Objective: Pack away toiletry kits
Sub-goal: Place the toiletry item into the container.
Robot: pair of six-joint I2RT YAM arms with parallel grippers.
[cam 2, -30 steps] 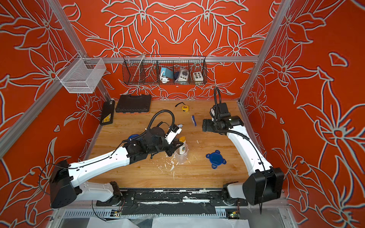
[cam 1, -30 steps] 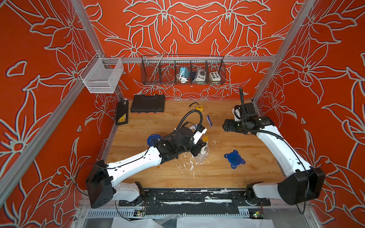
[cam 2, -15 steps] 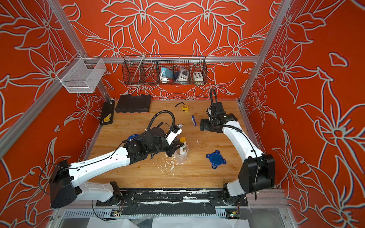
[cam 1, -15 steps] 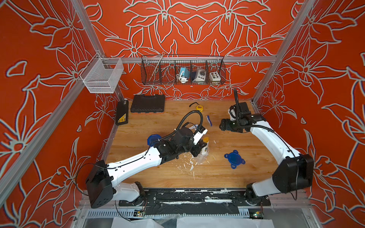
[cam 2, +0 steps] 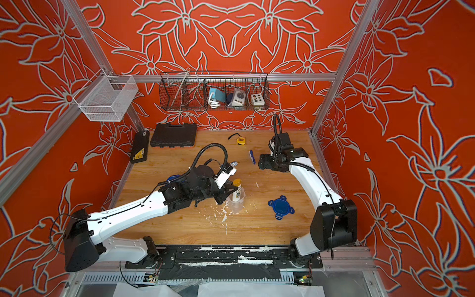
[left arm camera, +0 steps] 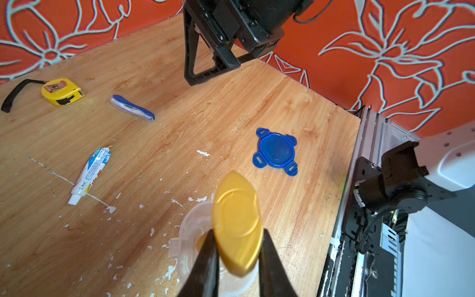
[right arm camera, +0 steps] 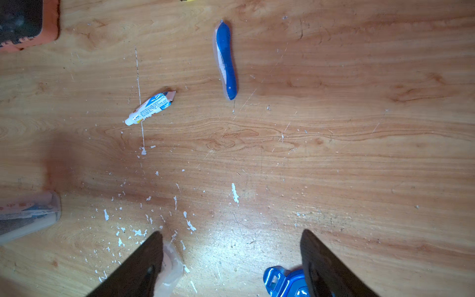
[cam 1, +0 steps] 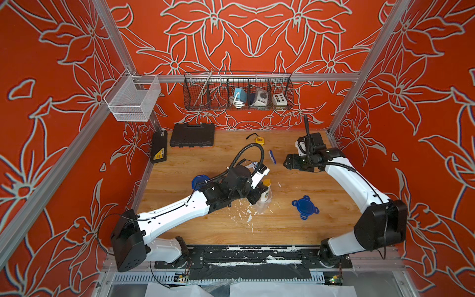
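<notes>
A small white yellow-capped bottle (left arm camera: 236, 223) is standing upright in the left claw (left arm camera: 236, 257), whose black fingers (left arm camera: 205, 259) are clamped on its sides just below the cap. Its lower end is over or in a clear plastic cup (left arm camera: 183, 226) near the middle of the wooden table (cam 1: 205, 231); whether it is touching the cup's floor cannot be told.

Reading the top views as a clock with 12 at the back wall, a blue four-tab lid (cam 1: 305, 207) is lying flat at the cup's 3 o'clock, well apart from it. A second blue lid (cam 1: 198, 181) is peeking out from behind the left arm at about 10 o'clock. A small white-blue toothpaste tube (left arm camera: 91, 174) and a blue toothbrush (cam 1: 272, 156) are lying apart from each other toward 12 o'clock.

The right claw (right arm camera: 231, 236) is hovering above the table at the cup's 1 o'clock, just beside the toothbrush, its jaws standing wide apart and holding nothing.

Farther back, a yellow tape measure (cam 1: 259, 140) is resting at 12 o'clock and a black tool case (cam 1: 192, 135) is lying between 10 and 11 o'clock against the back wall. White flecks (cam 1: 248, 213) are dotting the wood around the cup.
</notes>
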